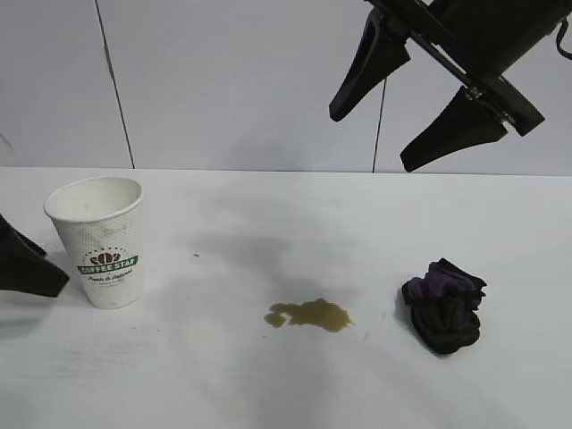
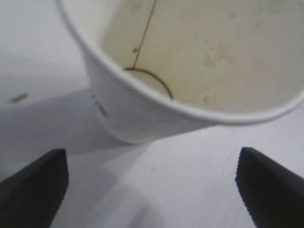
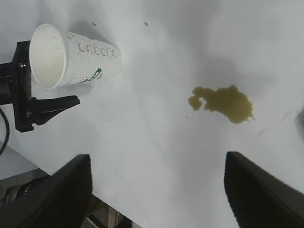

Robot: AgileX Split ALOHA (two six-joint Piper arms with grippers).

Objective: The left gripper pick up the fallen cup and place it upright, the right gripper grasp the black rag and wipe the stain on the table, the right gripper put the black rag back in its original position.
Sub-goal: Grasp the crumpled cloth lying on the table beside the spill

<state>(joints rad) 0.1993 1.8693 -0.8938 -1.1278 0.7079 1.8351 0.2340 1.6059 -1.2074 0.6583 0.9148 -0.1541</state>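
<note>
The white cup (image 1: pixel 96 243) with its green logo stands upright at the table's (image 1: pixel 268 384) left; its stained inside fills the left wrist view (image 2: pixel 199 52). My left gripper (image 2: pixel 151 153) is open just beside it, apart from the cup, and one of its fingers (image 1: pixel 31 268) shows at the left edge. The brown stain (image 1: pixel 309 314) lies mid-table, also seen from the right wrist (image 3: pixel 222 103). The black rag (image 1: pixel 444 306) with a purple patch sits to its right. My right gripper (image 1: pixel 371 141) hangs open and empty high above, between stain and rag.
From the right wrist view the cup (image 3: pixel 76 56) and the table's edge show, with a gap beyond the edge (image 3: pixel 71 218). A grey panelled wall (image 1: pixel 232 80) closes the back. Small specks (image 3: pixel 146 23) dot the tabletop near the cup.
</note>
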